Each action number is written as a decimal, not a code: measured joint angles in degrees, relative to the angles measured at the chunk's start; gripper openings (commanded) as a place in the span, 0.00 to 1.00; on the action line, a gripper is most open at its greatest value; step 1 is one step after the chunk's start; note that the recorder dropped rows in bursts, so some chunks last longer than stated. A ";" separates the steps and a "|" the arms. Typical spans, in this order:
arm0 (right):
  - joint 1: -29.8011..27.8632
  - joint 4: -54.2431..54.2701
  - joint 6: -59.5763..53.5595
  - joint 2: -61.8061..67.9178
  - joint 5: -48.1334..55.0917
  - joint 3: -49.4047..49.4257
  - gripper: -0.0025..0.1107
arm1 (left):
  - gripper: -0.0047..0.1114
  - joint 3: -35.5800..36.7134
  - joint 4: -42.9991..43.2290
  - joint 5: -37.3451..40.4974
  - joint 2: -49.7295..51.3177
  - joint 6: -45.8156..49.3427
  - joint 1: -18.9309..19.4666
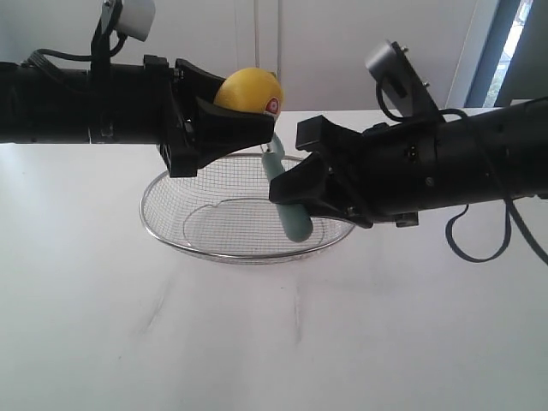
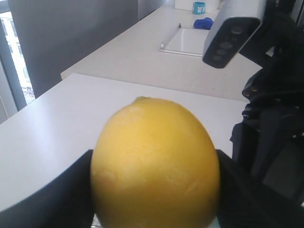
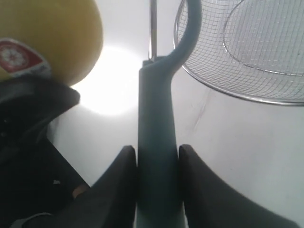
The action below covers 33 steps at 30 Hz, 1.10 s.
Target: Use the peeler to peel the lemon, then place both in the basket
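Lemon position: the lemon (image 1: 248, 90) is sitting raised in the air above the basket (image 1: 171, 244), with its sticker facing the right arm.
Left jaws: they are clamping the lemon across its middle, one on the near side and one on the far side.
Peeler position: the peeler (image 1: 295, 218) is hanging over the basket, head up near the lemon and handle end pointing down toward the mesh. Whether the blade is touching the lemon cannot be told.
Right jaws: they are pinching the peeler's handle on its two flat sides.
Lemon handling: it is looking firm, round and waxy, so it is likely to twist under the blade's drag. Gripping the widest part is suiting it.
Peeler handling: it is looking light, stiff and smooth, and it is likely to pivot unless held nearer the head.
Basket handling: sitting on the surface (image 1: 257, 342), it is looking light and prone to sliding if bumped.
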 measured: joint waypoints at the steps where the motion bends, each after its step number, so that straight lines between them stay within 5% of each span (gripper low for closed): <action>1: 0.00 0.46 -0.09 0.00 0.17 0.00 0.02 | 0.04 0.00 0.00 0.00 0.00 0.00 0.00; 33: 0.00 1.03 1.78 -5.72 -3.16 0.00 0.02 | 0.04 0.00 0.00 -0.11 -0.10 0.00 0.00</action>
